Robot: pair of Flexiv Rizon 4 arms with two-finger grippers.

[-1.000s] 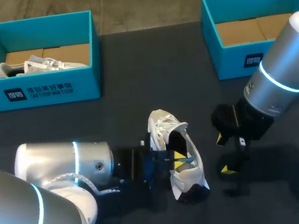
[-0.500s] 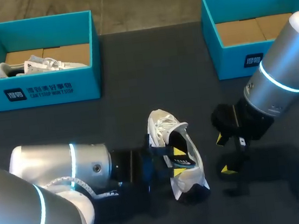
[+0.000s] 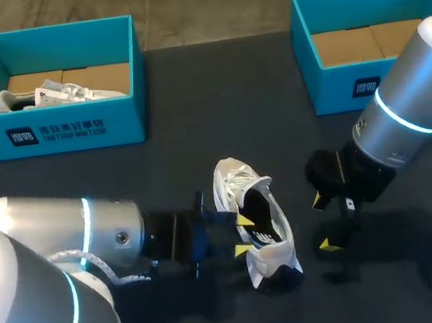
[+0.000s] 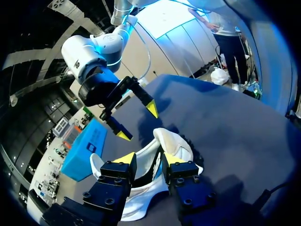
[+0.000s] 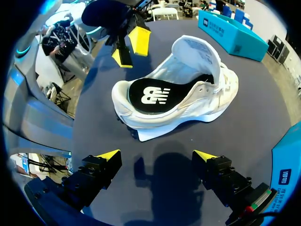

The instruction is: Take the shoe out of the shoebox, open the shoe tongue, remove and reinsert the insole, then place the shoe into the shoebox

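Shoe [image 3: 263, 223] just ahead of spread left gripper [image 3: 243, 234], right gripper [image 3: 324, 222] spread too, near, not touching

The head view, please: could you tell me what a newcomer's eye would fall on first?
The white shoe sits in the middle of the dark table, its tongue lifted and its black insole showing. The left gripper and the right gripper stand on either side of it, both open. At the far edge are a left box, holding another shoe, and a right box, both blue.

The shoe [image 5: 197, 101] is white, its white-marked insole [image 5: 153, 95] black, the shoeboxes [image 3: 63, 133] teal.
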